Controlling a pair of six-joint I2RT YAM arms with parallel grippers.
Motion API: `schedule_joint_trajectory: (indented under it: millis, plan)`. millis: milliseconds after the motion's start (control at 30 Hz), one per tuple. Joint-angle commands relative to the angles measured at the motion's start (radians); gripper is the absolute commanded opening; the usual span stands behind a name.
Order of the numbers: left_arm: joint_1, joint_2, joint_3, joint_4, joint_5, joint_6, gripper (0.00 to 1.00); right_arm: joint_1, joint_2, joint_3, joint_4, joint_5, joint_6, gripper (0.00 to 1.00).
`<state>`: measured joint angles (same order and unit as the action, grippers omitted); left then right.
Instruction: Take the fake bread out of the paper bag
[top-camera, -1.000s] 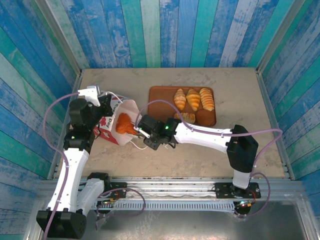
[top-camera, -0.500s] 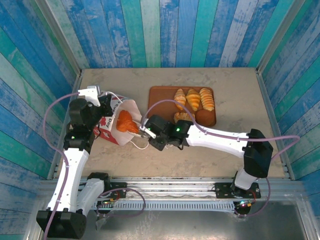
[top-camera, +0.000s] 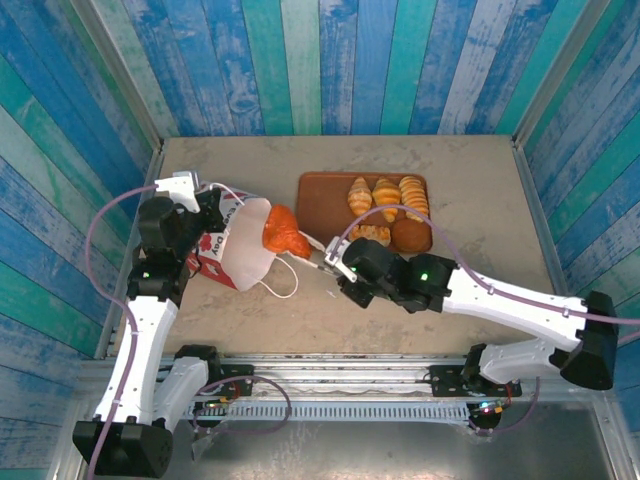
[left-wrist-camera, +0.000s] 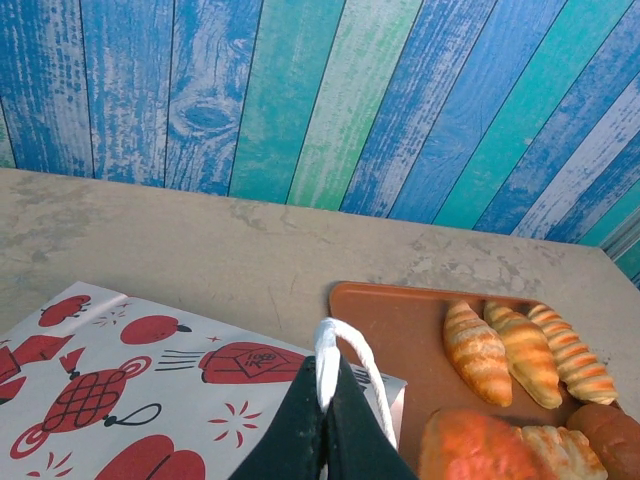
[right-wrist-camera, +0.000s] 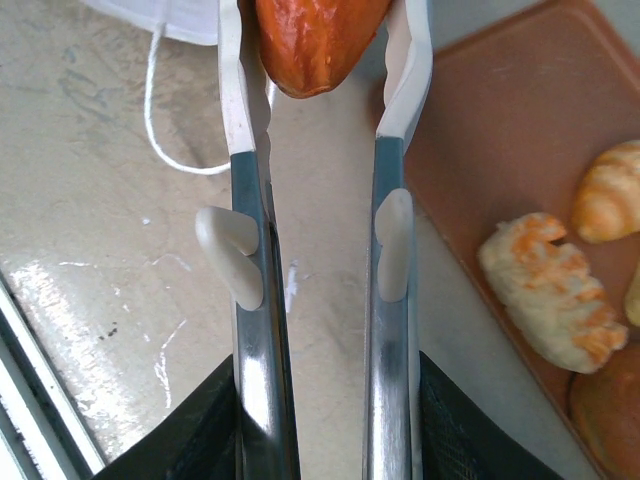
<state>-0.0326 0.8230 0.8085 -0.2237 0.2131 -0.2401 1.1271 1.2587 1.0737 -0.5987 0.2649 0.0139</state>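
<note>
Table (top-camera: 480, 160), pale and mottled, with blue-green plank walls around it. Brown tray (top-camera: 312, 192) at centre back: two croissants and a ridged loaf in its far row, a pale roll (top-camera: 370, 234) and a round bun (top-camera: 410, 236) in the near row, the near-left corner bare. Paper bag (top-camera: 222, 258) lies on its side left of the tray, its white mouth turned toward the tray and its red print up. Left gripper (left-wrist-camera: 325, 400): black fingers pressed together on the bag's white cord handle (left-wrist-camera: 322, 350), holding the mouth up. Right gripper (top-camera: 301, 244) reaches in from the right, its long tong-like fingers (right-wrist-camera: 248, 150) clamped on one croissant (top-camera: 283, 232). Key relation: this croissant hangs just outside the bag mouth, between bag and tray, partly overlapping the paper in the top view. The bare tray corner lies just to its right, toward the arm's own base. Its long axis runs roughly along the fingers, and the wrist view shows a tapered end pointing back between them. Judgement: the right arm alone makes the drop-off, since the left is busy with the handle. Appearance: deep orange-brown, glossy, smooth-skinned, darker than the tray pastries. Whether anything is left inside the bag cannot be told.
</note>
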Motion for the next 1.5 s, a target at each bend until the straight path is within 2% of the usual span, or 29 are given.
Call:
schedule_joint_trajectory:
  millis: [0, 167, 333, 533, 967, 1467]
  plan:
    - [0.001, 0.007, 0.007, 0.030, -0.027, 0.008, 0.00, -0.010, -0.052, -0.027, 0.005, 0.077, -0.003, 0.40]
    - [0.002, 0.011, 0.012, 0.009, -0.044, -0.001, 0.00, -0.078, -0.065, -0.049, -0.009, 0.110, 0.035, 0.40]
    - [0.001, 0.027, 0.036, -0.018, -0.028, 0.004, 0.00, -0.175, -0.019, -0.052, -0.009, 0.018, 0.015, 0.41]
    - [0.002, 0.019, 0.035, -0.002, 0.009, 0.002, 0.00, -0.237, 0.091, 0.021, -0.023, -0.035, -0.043, 0.42]
    - [0.002, 0.010, 0.032, 0.012, 0.040, 0.007, 0.00, -0.281, 0.294, 0.137, -0.083, -0.064, -0.162, 0.42]
    - [0.001, 0.010, 0.025, 0.017, 0.027, -0.011, 0.00, -0.309, 0.386, 0.176, -0.102, -0.088, -0.193, 0.44]
